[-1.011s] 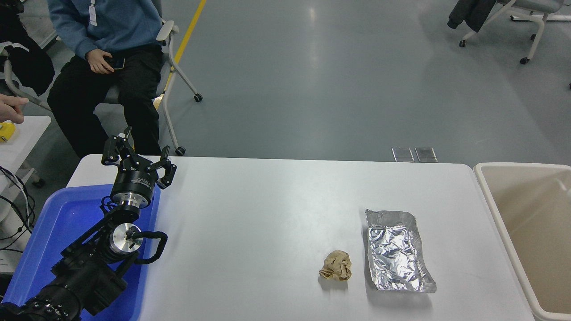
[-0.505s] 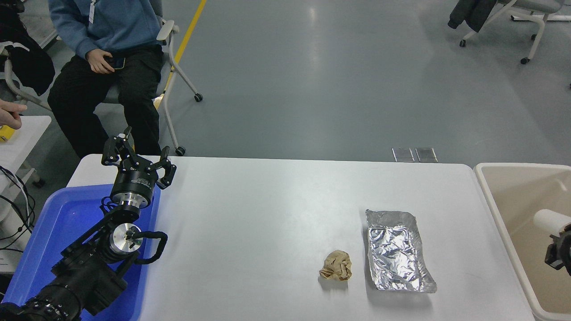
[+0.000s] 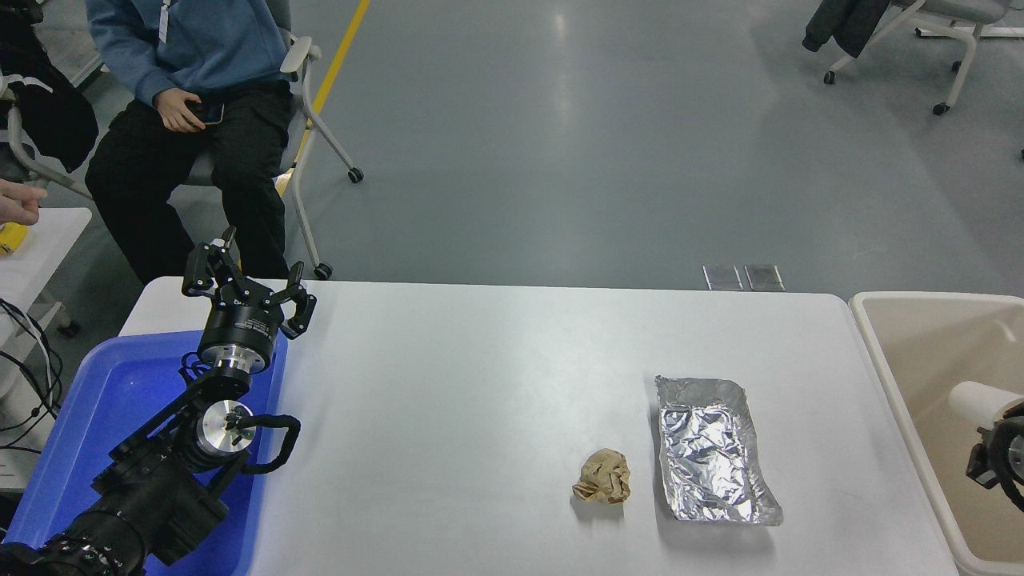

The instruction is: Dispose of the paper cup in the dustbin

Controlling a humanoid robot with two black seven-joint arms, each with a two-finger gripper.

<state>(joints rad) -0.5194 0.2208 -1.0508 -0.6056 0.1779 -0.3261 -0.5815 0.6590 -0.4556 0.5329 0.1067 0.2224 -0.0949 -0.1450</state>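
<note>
Paper cup, plain white and tapered (image 3: 974,400), sits at the far right, lying on its side above the inside of the beige plastic rectangular dustbin (image 3: 888,376), at the tip of the right claw.

- Left: black left claw (image 3: 244,280) parked over the blue plastic tray (image 3: 104,392), fingers spread, holding nothing.
- Middle of white worktop (image 3: 480,384): crumpled brown paper ball (image 3: 602,477); just right of it, a crumpled silver foil sheet (image 3: 712,452). Both well apart from the cup.
- Right edge: black right claw (image 3: 988,448) mostly cut off by the frame; cannot tell whether it grips the cup or has let go.

Risk, as I judge it: the cup is light, so it may cling to a finger on release and ride back out with the arm.
</note>
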